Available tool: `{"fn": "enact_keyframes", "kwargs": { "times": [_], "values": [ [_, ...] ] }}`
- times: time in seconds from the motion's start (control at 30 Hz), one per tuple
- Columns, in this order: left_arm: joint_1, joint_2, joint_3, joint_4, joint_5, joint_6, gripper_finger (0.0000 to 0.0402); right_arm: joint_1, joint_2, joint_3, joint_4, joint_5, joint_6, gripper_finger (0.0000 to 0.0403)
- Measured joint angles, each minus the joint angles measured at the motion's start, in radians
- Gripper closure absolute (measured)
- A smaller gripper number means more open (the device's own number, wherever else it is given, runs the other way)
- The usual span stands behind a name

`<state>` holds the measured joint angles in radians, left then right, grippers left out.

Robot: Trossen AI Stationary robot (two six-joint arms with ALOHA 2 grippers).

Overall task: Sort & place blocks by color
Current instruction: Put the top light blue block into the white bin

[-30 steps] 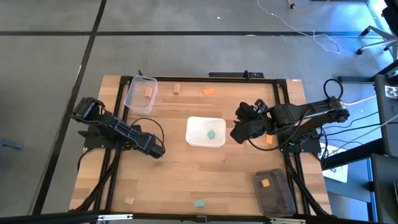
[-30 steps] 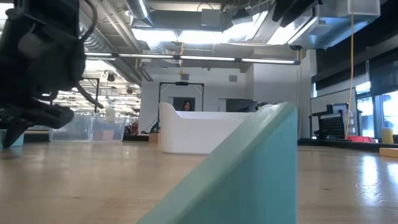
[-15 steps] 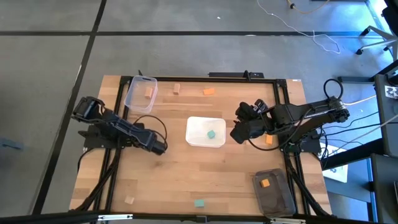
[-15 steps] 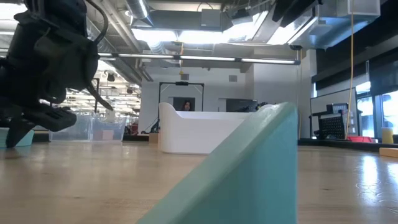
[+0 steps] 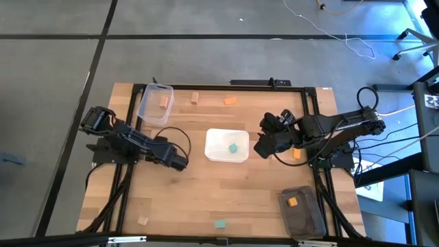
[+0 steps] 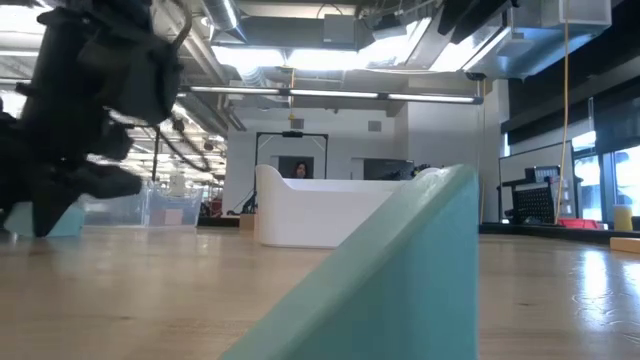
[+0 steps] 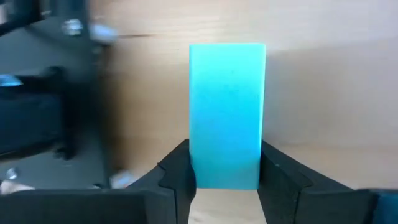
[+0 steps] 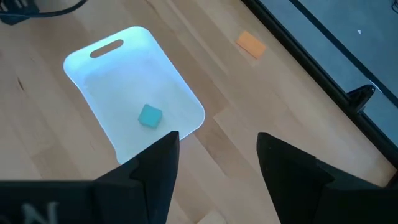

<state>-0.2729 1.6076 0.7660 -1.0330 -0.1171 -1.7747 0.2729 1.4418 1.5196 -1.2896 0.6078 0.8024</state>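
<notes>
The left gripper (image 7: 225, 180) pinched a teal block (image 7: 227, 112) between its fingers, just left of the white tray (image 5: 218, 154); the right gripper (image 8: 217, 168) hung spread above that tray's far edge, another teal block (image 8: 150, 116) lying inside it.

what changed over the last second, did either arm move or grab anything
The left claw slid along the table toward the white tray, and its fingers closed in on a teal block, which now sits between them in the left wrist view. The right claw stayed open beside the tray's other edge. The teal block in the tray, the clear tub and the loose blocks did not move.
</notes>
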Motion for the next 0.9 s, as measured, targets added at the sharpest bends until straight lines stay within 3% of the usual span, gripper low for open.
{"fn": "enact_keyframes", "kwargs": {
  "times": [0.57,0.9],
  "values": [
    [0.014,-0.001,0.428,-0.027,-0.081,0.623,0.0274,0.0,0.0,0.0,-0.026,-0.035,-0.001,0.0187],
    [0.152,-0.002,0.655,-0.006,-0.074,1.06,0.0274,0.007,0.0,0.0,-0.019,-0.121,-0.085,0.0187]
  ]
}}
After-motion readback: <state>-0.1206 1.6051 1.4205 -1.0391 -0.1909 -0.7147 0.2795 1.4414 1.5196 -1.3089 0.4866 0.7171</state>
